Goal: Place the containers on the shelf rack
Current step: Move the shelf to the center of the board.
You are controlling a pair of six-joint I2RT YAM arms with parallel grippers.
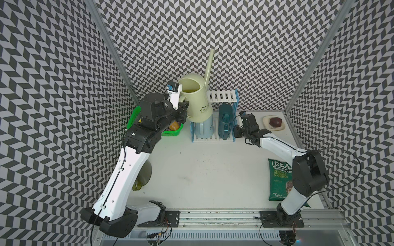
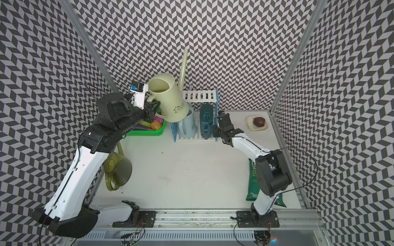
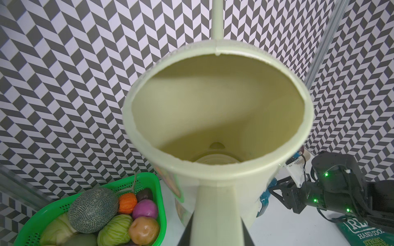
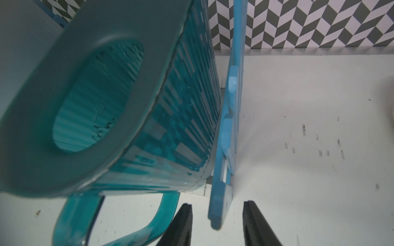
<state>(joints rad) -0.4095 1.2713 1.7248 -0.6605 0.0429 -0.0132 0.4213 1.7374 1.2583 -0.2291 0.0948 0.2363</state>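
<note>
My left gripper (image 1: 184, 109) (image 2: 156, 106) (image 3: 216, 234) is shut on the loop handle of the cream container (image 1: 197, 100) (image 2: 168, 100) (image 3: 217, 119). It holds that container upright in the air over the left half of the shelf rack (image 1: 221, 97) (image 2: 200, 94). On the lower shelf stand a light blue container (image 1: 203, 128) (image 2: 187, 125) and a dark teal one (image 1: 225, 121) (image 2: 205, 120) (image 4: 106, 106). My right gripper (image 1: 235, 129) (image 2: 214, 130) (image 4: 217, 213) is open and straddles the rack's right blue side panel (image 4: 226, 149), with a gap on each side. An olive-green container (image 1: 145, 174) (image 2: 117, 170) lies under my left arm.
A green mesh basket (image 1: 133, 114) (image 2: 147, 134) (image 3: 161, 187) of fruit and vegetables sits left of the rack. A cream dish (image 1: 265, 120) holding a dark red fruit is at the back right. A green crisp bag (image 1: 279, 179) (image 3: 362, 232) lies under my right arm.
</note>
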